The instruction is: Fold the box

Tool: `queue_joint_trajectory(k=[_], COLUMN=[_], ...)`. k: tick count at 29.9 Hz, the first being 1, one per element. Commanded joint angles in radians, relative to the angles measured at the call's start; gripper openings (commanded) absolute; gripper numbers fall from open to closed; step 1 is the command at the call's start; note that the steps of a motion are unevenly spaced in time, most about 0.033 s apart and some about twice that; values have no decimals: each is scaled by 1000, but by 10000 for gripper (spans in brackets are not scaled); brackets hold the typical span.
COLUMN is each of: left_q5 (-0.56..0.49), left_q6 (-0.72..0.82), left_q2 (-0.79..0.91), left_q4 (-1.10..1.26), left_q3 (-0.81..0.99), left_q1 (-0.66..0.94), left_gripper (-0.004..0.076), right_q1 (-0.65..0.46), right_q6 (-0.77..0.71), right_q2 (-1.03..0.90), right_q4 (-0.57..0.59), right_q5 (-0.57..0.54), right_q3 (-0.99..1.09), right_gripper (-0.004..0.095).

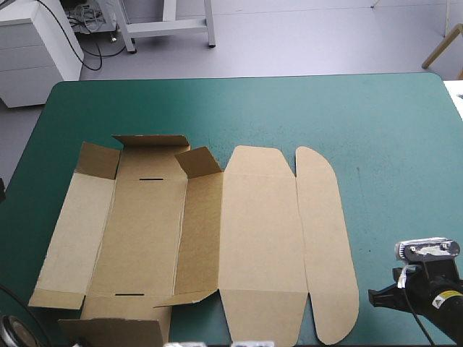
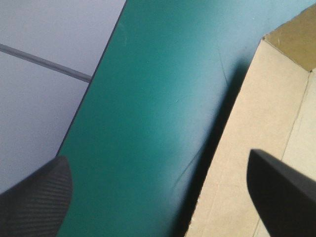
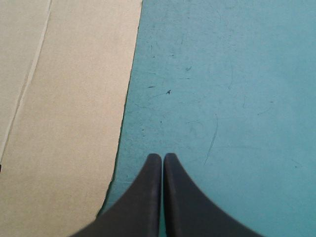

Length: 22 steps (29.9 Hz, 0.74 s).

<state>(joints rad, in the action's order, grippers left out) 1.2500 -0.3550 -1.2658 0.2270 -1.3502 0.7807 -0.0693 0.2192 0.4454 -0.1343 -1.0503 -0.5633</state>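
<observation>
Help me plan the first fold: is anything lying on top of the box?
Nothing lies on the box; its panels are bare, a few left flaps raised. The open left gripper hangs at its edge. The board hides the table beneath it.

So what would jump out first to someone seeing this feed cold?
The brown box, a cut sheet lying mostly flat across the left and middle of the teal-green cover, a few flaps lifted. The right gripper is shut beside its right edge; the left gripper is open over its left edge.
</observation>
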Motion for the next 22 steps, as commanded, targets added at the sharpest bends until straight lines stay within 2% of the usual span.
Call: queue_joint_trajectory(k=[1, 10, 13, 22], left_q5=[45, 45, 45, -1], left_q6=[38, 30, -13, -216], left_q2=[7, -28, -33, -41], left_q4=[6, -40, -28, 76], left_q3=[-23, 21, 105, 318], left_q1=[1, 3, 3, 3], left_gripper=[698, 627, 602, 601], right_q1=[-8, -8, -8, -8], right_q6=[11, 12, 12, 12], right_q2=[8, 8, 8, 8], right_q4=[-5, -5, -5, -5], right_q5=[51, 51, 51, 51], right_q3=[-26, -26, -26, -26], right_gripper=[-4, -4, -4, -4])
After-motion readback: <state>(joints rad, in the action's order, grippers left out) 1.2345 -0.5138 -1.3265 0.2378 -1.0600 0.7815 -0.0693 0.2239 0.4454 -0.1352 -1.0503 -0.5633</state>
